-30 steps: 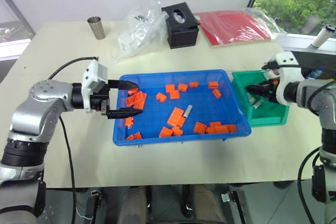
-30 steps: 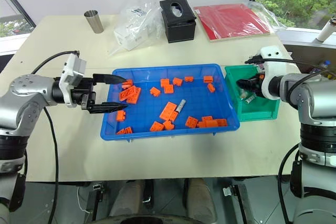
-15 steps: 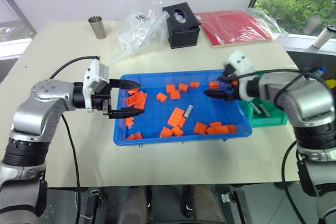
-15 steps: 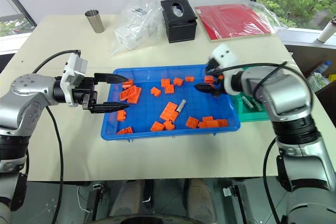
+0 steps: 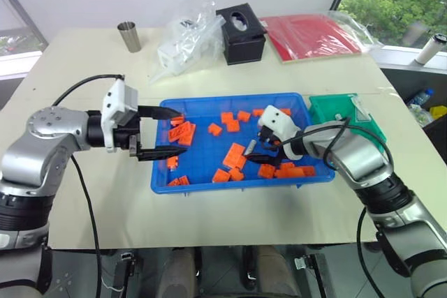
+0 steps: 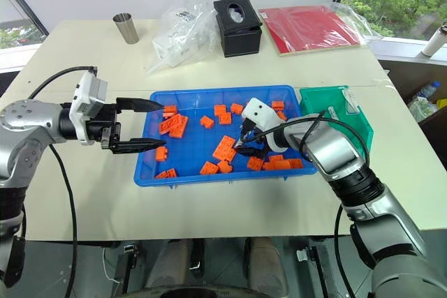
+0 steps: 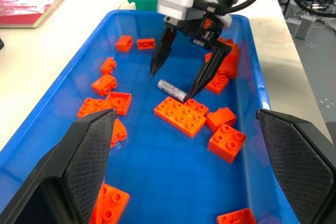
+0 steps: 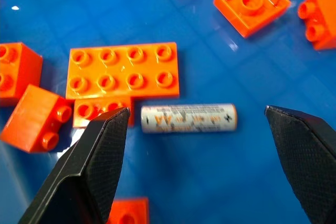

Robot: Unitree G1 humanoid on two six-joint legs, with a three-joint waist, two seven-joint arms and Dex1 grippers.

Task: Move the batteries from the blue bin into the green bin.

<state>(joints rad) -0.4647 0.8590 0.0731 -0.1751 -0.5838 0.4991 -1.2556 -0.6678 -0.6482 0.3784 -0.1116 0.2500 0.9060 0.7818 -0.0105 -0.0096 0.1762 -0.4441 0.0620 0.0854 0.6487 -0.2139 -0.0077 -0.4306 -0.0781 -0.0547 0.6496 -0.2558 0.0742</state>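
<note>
The blue bin [image 5: 230, 184] sits mid-table with several orange bricks [image 5: 234, 154] on its gridded floor. One silver battery [image 7: 172, 90] lies flat beside a long orange brick. My right gripper [image 5: 251, 151] points down into the bin, open, one finger on each side of the battery [image 8: 189, 117] and neither touching it. My left gripper [image 5: 181, 130] hovers open over the bin's left end with nothing between its fingers. The green bin [image 5: 353, 113] stands against the blue bin's right side.
Behind the bins are a black tissue box [image 5: 241, 33], a crumpled clear plastic bag [image 5: 183, 36], a metal cup [image 5: 126, 36] and a red folder [image 5: 311, 33]. Bare table lies in front of the blue bin.
My right gripper has swung left from over the green bin into the blue bin, lowered over the battery and opened wider. The left gripper has stayed put.
</note>
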